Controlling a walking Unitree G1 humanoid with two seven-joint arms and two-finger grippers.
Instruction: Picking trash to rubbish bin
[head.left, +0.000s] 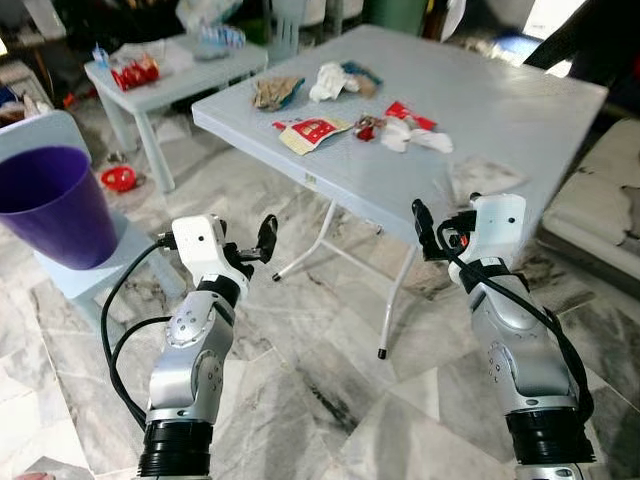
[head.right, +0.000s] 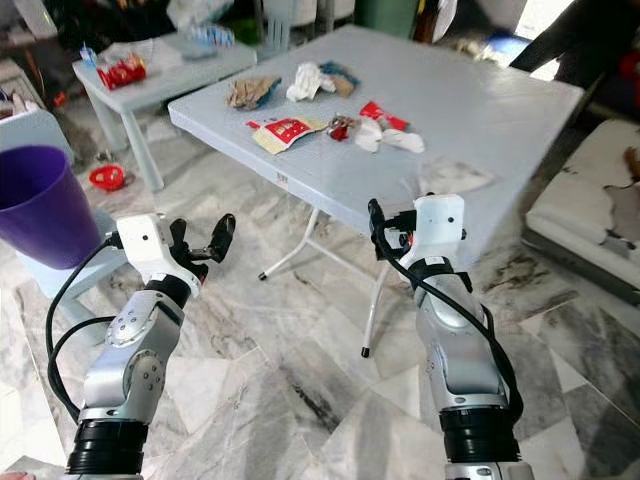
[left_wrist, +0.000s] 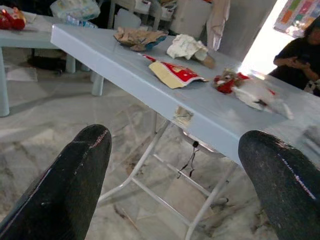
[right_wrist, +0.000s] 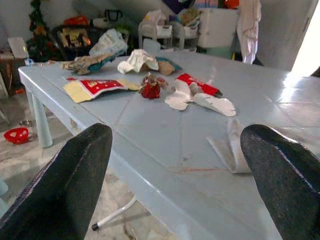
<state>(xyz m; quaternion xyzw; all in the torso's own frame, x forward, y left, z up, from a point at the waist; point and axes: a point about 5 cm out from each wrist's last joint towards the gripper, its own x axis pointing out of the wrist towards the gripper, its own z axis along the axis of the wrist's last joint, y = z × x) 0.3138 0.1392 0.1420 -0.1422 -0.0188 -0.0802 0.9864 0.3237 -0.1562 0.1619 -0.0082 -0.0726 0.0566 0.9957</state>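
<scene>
Both grippers, left (head.left: 262, 240) and right (head.left: 428, 232), hover wide open and empty before the grey folding table (head.left: 520, 110); several wrappers (head.left: 312, 131) litter it, one purple bin (head.left: 55, 205) stands left.

Two silver arms are showing jointed metal segments with round joint caps and black ribbed cuffs at the frame's bottom edge. Each is carrying a white boxy wrist housing, with black cables looping alongside. The left gripper (head.left: 262, 240) and right gripper (head.left: 427, 232) are ending in long black fingers (left_wrist: 65, 192), matte and rounded at the tips.
</scene>
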